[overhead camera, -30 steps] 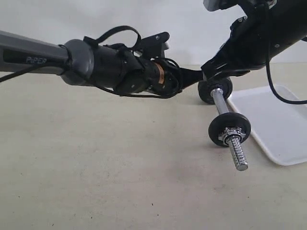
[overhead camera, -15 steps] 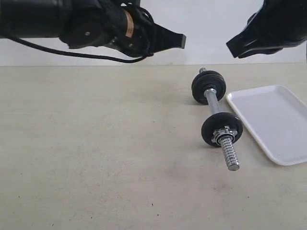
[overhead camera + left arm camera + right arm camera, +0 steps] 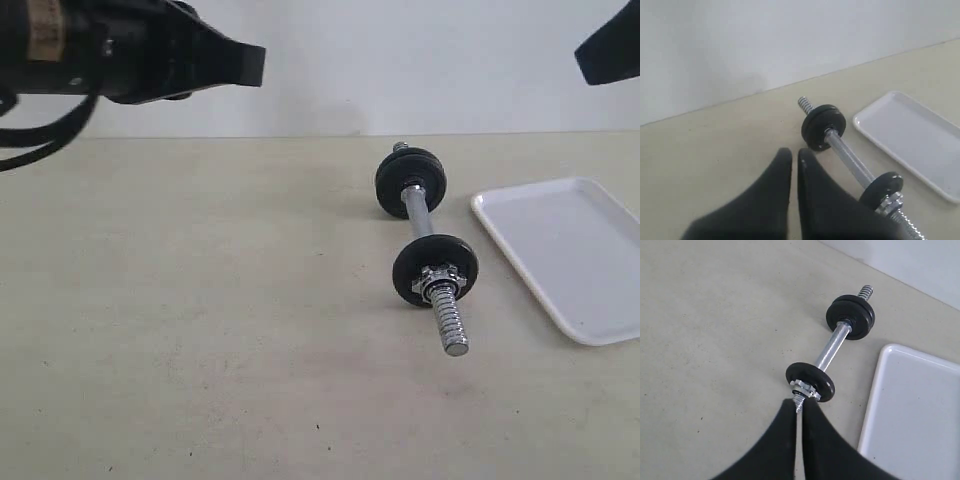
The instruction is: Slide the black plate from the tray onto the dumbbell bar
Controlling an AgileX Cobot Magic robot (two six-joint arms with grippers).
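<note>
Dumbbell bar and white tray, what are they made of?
The dumbbell bar looks like shiny chrome-plated steel: it glints silver, with threaded ends. Its black discs look like matt painted iron, probably. The tray seems smooth white plastic, slightly glossy.

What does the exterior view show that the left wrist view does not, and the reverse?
Only exterior: the right arm, raised at the top corner, and the bar's full near threaded end. Only left wrist: the left gripper seen shut, holding nothing. Both: the bar with black discs at both ends, and the tray beside it.
</note>
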